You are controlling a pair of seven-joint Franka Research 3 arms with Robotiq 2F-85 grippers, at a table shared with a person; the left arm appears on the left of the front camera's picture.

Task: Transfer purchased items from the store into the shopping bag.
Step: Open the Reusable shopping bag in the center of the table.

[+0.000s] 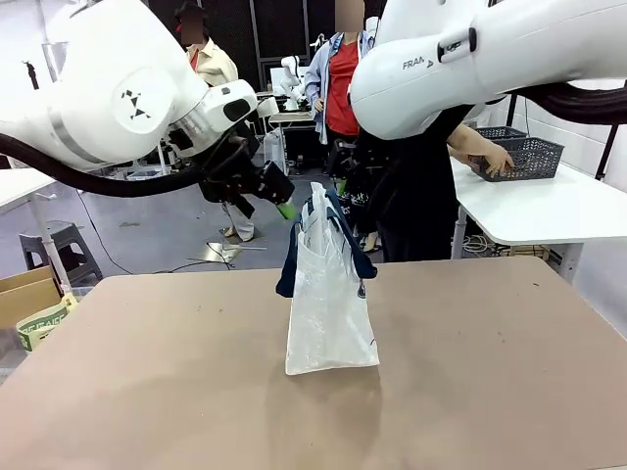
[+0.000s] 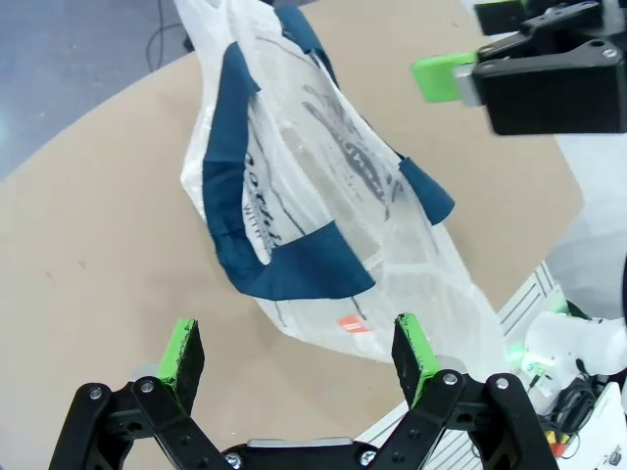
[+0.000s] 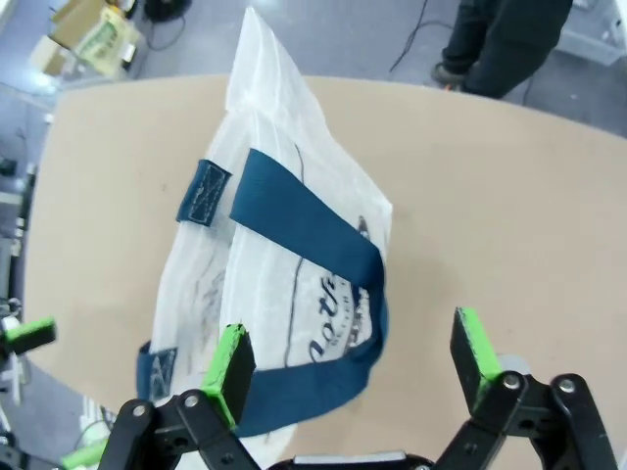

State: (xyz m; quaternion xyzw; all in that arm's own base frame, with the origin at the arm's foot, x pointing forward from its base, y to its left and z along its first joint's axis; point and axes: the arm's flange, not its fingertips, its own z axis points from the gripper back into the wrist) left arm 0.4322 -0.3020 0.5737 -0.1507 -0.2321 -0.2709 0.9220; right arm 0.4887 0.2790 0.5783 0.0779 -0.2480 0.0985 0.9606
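Observation:
The shopping bag (image 1: 328, 299) stands upright mid-table, translucent white with navy handles (image 1: 294, 259) hanging down its sides. My left gripper (image 1: 284, 204) hovers just left of the bag's top, open; in its own view its jaws (image 2: 297, 352) stand wide above the bag (image 2: 323, 196). My right arm (image 1: 460, 59) reaches in from the upper right. Its gripper (image 3: 353, 357) is open over the bag (image 3: 284, 245), nothing between the fingers. The store (image 1: 529, 155), a dark grey basket, sits on a white side table at the right with a person's hand (image 1: 492, 157) in it. The purchased items are hidden.
The person in black (image 1: 416, 196) stands at the table's far edge behind the bag. The white side table (image 1: 549, 211) is beyond the right corner. A cardboard box (image 1: 29, 299) and a stool (image 1: 61, 245) stand on the floor at left. Brown tabletop (image 1: 470, 372) surrounds the bag.

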